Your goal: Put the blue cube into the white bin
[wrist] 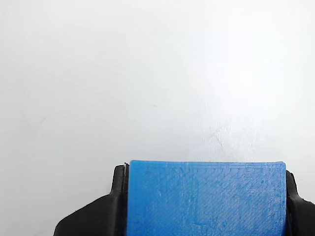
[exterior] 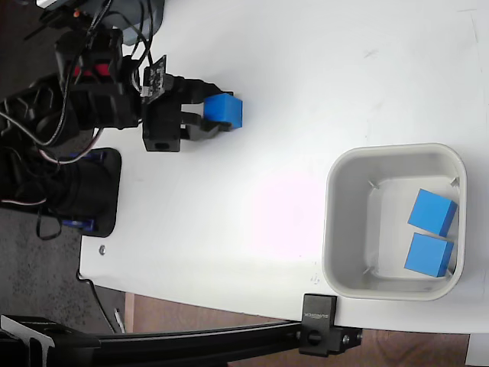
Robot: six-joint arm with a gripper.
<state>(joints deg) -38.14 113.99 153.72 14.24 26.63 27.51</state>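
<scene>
The tool [exterior: 215,116] is clenched on the cube [exterior: 224,111], black fingers [wrist: 118,196] pressed to its two sides, over the white counter [exterior: 306,92] at upper left (fixed view). No long axis; faces square to the fingers. The bin [exterior: 345,229], well apart, holds two blue cubes [exterior: 430,232].

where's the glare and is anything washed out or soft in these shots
Fixed view: a blown-out bright patch on the table left of the white bin; the blue cube in the gripper stays sharp, as do the two cubes in the bin. Wrist view: the table is evenly bright, nearly featureless; the cube fills the bottom edge, print texture visible.
</scene>
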